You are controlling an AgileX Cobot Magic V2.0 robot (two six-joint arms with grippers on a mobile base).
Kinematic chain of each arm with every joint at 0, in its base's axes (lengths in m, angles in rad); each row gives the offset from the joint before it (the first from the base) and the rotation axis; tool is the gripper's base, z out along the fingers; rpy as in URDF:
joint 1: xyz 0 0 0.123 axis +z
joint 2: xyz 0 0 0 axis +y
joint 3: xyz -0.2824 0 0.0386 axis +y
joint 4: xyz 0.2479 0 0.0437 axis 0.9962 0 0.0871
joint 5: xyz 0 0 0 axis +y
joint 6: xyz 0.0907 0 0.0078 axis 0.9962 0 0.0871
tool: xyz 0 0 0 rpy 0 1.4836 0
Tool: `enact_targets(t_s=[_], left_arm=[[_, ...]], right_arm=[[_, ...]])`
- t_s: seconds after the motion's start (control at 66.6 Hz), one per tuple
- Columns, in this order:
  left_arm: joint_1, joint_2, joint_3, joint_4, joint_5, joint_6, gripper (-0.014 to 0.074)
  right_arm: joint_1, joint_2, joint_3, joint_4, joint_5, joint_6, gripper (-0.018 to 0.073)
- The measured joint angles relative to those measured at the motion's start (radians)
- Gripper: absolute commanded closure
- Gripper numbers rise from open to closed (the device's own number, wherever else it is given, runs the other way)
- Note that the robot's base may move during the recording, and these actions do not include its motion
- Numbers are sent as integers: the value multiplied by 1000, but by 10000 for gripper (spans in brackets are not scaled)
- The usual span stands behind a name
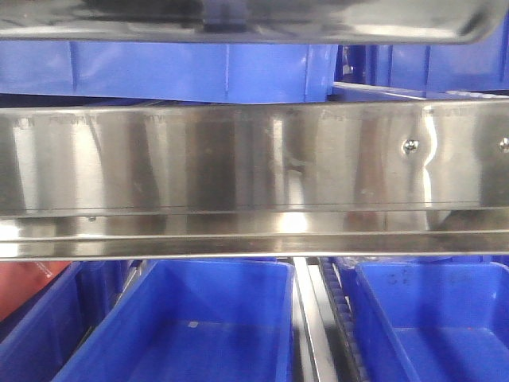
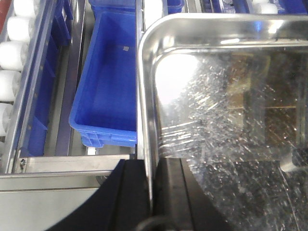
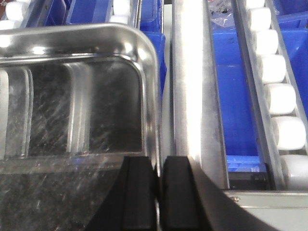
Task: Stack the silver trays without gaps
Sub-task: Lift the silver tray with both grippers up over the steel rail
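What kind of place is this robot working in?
Likely a warehouse or factory picking line: rows of blue plastic bins, white conveyor rollers and a steel shelf rail, with a silver tray being handled.

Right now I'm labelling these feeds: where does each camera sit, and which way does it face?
Front view: on the robot, facing forward at a steel shelf rail, blue bins below, a tray edge above; no robot parts show.
Left wrist view: on the left arm, looking out past the left gripper, shut on the tray's left rim.
Right wrist view: on the right arm, looking out past the right gripper, shut on the tray's right rim, white rollers beside.
Shared: every view shows tray and blue bins.
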Motion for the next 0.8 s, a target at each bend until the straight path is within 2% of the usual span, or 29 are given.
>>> enact_targets(t_s=[0.796], left_arm=[[0,0,0,16,0,0,613]], right_arm=[[0,0,0,-2,-5,2,582]])
